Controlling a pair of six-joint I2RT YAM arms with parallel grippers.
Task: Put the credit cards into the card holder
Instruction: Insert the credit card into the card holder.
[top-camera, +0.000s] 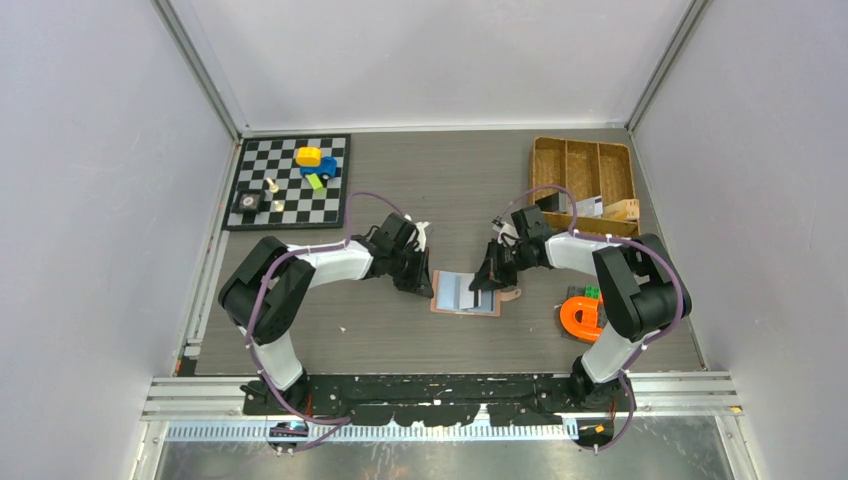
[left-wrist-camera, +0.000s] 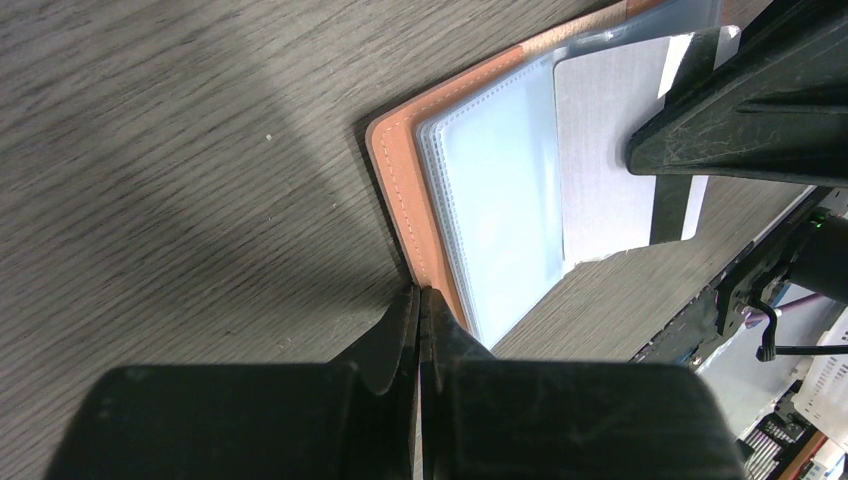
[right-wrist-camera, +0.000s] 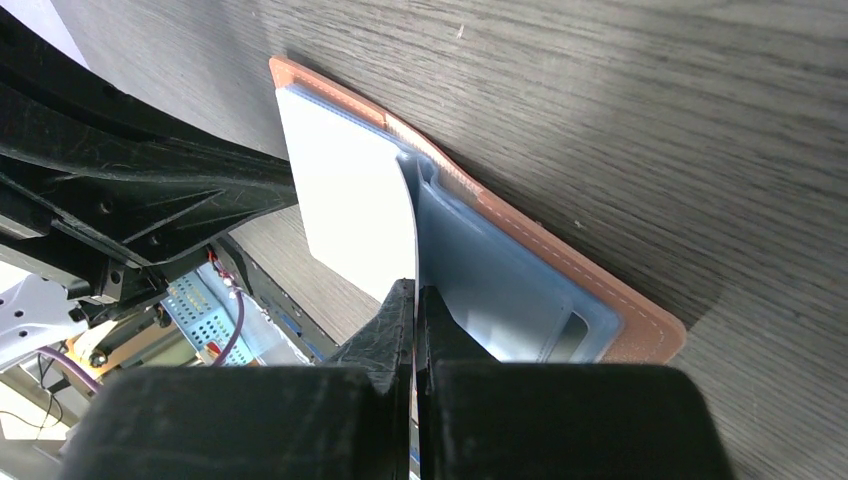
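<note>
I have two arms, and both are built in the same way. My left arm (top-camera: 330, 262) and my right arm (top-camera: 575, 253) each carry a smooth white shell on the long link before the wrist. The big rounded joint housings, the wrists and the bases are black. A thin purple cable (top-camera: 372, 195) runs along each arm and makes a loose loop close to the wrist. My jaws are matte black. They are wide and blocky at the root and become narrow toward thin flat tips. Their surface has a fine grainy texture with many small pale scratches on it.
</note>
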